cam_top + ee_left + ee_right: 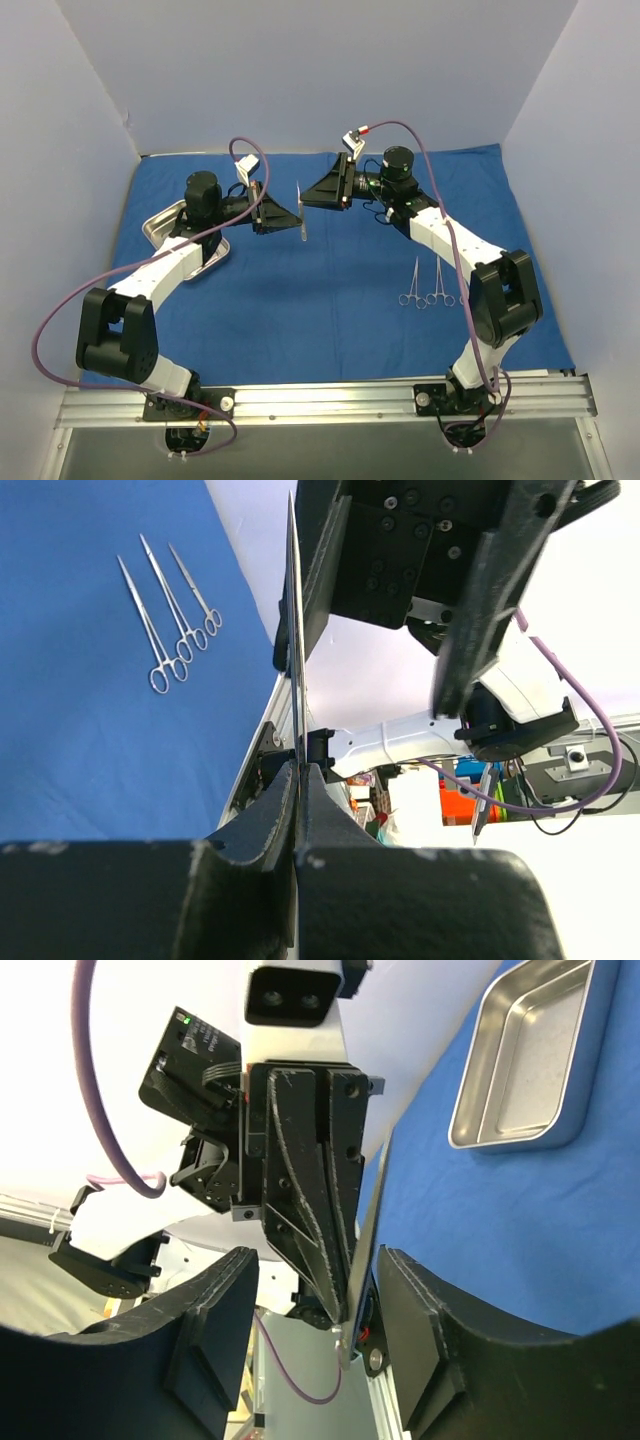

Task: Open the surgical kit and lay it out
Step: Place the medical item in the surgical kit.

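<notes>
Left hand [285,214] grasps a thin steel instrument [301,212] above the blue cloth [330,320], centre. Right hand [312,196] is released (fingers flank the blade). Steel tray [157,226] lies left, three ring-handled instruments [425,285] right.

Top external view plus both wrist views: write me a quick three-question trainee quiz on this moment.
1. True or false: the left gripper is shut on a thin instrument.
2. How many loose instruments lie on the blue cloth? A. two B. three C. five
3. Fill in: the tray sits on the robot's ____ side.
Key: 1 true; 2 B; 3 left.
</notes>
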{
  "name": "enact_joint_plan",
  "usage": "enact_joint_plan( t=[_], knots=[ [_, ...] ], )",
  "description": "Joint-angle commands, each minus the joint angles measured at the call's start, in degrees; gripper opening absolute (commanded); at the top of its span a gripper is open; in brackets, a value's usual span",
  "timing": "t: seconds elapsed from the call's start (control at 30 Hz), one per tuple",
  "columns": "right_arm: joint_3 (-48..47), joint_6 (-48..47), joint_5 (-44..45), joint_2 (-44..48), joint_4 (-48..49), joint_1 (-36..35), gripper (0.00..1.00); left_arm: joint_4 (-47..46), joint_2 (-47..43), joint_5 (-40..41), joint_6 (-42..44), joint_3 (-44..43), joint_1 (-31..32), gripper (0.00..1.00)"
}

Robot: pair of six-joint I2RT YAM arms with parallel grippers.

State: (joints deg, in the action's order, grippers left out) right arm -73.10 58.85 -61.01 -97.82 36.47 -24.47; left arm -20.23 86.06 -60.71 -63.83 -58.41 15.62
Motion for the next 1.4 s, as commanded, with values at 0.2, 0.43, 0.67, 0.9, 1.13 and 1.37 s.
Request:
enact_joint_plan(
  t=[0.2, 0.43, 0.67, 0.9, 1.13, 1.37],
  knots=[
    [0.9, -1.8, -3.3, 0.9, 0.6, -0.4, 0.46, -8.1, -3.4, -1.1, -2.8, 0.4, 0.5, 0.02],
    [-1.4, -1.0, -4.4, -1.3, 1.8, -1.5, 0.40, -8.5, -2.5, -0.7, -3.2, 0.2, 1.3, 0.02],
    [-2.8, 0.1, -4.6, -3.3, 3.1, -2.0, 0.18, -10.3, -0.8, -1.3, -4.2, -0.4, 1.6, 0.02],
    [-3.9, -8.2, -1.8, -2.6, -8.1, -1.5, 0.00, -3.1, -0.7, -0.6, 1.5, -0.5, 0.5, 0.18],
    [-10.8, -35.7, 14.0, -1.9, -46.4, -1.8, 0.00, 41.6, -5.8, 11.3, 29.5, -6.6, -6.6, 0.45],
    [-8.6, -42.5, 42.1, 1.3, -57.2, -4.9, 0.00, 59.2, -3.8, 29.5, 39.7, -10.6, -11.2, 0.42]
  ],
)
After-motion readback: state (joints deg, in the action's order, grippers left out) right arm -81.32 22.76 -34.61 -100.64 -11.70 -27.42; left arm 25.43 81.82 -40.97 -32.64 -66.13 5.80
